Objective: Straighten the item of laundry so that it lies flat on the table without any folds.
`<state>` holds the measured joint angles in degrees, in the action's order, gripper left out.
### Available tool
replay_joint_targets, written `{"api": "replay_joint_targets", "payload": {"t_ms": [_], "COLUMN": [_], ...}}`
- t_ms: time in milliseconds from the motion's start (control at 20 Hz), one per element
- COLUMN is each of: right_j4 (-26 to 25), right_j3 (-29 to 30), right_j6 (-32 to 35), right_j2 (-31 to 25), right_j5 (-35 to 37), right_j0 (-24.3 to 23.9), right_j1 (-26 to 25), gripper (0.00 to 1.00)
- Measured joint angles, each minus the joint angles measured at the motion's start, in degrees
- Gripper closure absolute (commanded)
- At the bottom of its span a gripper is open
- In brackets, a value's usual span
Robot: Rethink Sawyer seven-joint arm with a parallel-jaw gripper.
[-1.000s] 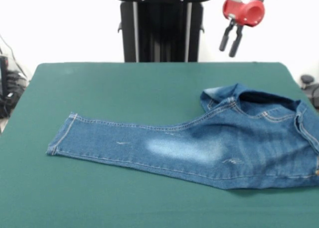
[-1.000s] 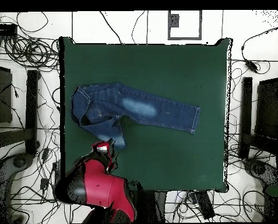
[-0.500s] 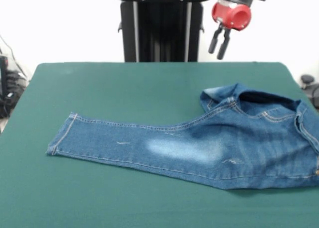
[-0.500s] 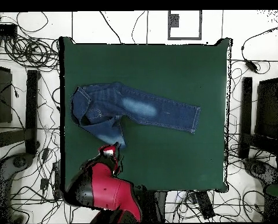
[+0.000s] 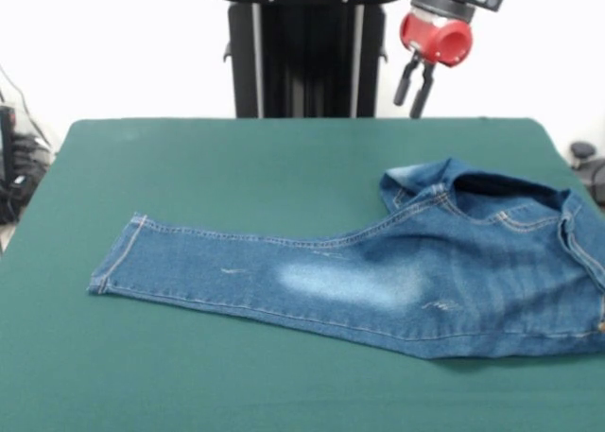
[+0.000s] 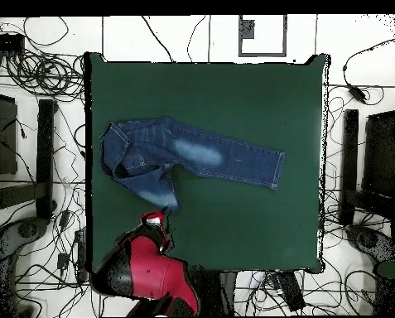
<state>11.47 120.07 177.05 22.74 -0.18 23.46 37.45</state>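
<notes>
In the front view, the jeans lie on the dark green table with their long axis running roughly left to right, tilted a little so the left end sits slightly nearer the table's far side than the lower right edge. One leg stretches out flat toward the left, ending in a hemmed cuff well short of the table's left edge. A pale faded patch marks the middle of that leg. Further right the denim widens into the seat and waist, which reach the picture's right edge. There the cloth is bunched: the second leg is folded back over the top, and a fold by the waist shows as a raised lip toward the far side.

Seen from overhead, the jeans occupy the left-centre of the table, waist near the left edge, long leg pointing right, the folded leg angled down toward the robot's side.

Above and beyond the bunched end in the front view, the pincer hangs in the air, clear of the cloth and the table, its two dark fingers close together with only a narrow gap, holding nothing.
</notes>
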Motion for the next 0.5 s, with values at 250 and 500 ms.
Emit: {"api": "replay_joint_targets", "payload": {"t_ms": [250,500], "right_j4": [0.1,0.6], "right_j3": [0.1,0.7], "right_j6": [0.0,0.0], "right_j2": [-2.4,-5.2], "right_j5": [0.0,0.0], "right_j0": [-0.1,-0.7], "right_j1": [-0.8,-0.5], "gripper": [0.00,0.00]}}
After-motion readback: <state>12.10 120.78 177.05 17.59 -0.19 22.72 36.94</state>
